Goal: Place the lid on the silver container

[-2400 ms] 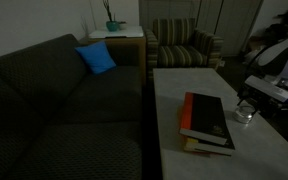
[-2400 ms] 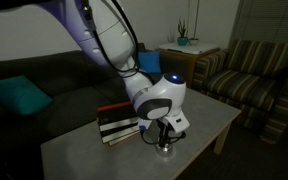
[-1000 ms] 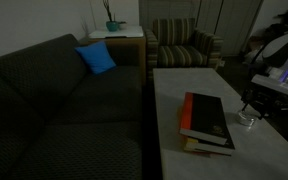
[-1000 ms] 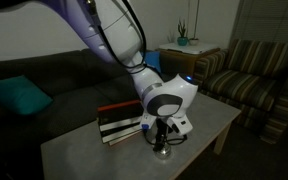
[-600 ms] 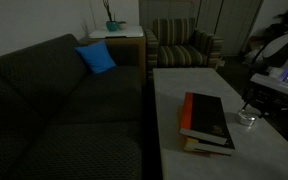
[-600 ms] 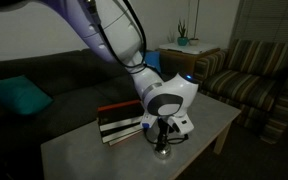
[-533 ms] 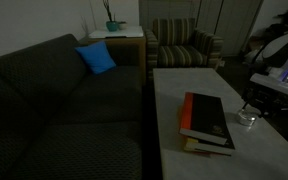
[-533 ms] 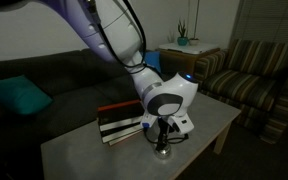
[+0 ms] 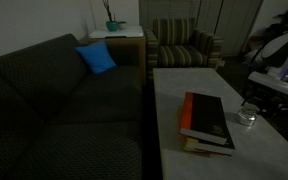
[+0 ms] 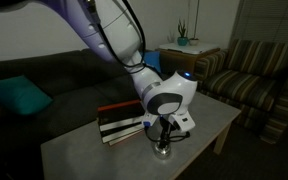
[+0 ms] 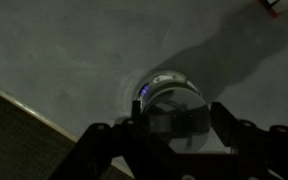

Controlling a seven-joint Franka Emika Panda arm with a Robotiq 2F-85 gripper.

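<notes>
Lid (image 11: 180, 122) is hard for us to make out: in the wrist view it is only a pale, blurred shape between the dark fingers (image 11: 224, 122) of the gripper (image 11: 179, 126). The gripper is drawn in on it and seems to pinch it at its edges. Just beyond it the silver container (image 11: 168, 92) stands on the table, its rim partly covered by the lid and the fingers. We cannot tell whether the lid touches the rim or hangs just above it.

In both exterior views the lid itself is too small and dark to pick out. We see only the gripper (image 10: 164, 137) low over the shiny container (image 10: 163, 151), with the arm's wrist cut off at the frame edge in an exterior view (image 9: 269, 88).

The pale table (image 9: 179, 90) carries a stack of books (image 9: 206, 122) just beside the container (image 9: 246, 116); a red corner of them shows at the top of the wrist view. The room is dim. A dark sofa (image 9: 64, 105) with a blue cushion (image 9: 96, 58) runs along the table. Past it are a striped armchair (image 9: 184, 42) and a side table (image 9: 119, 34) with a plant (image 9: 111, 20).
</notes>
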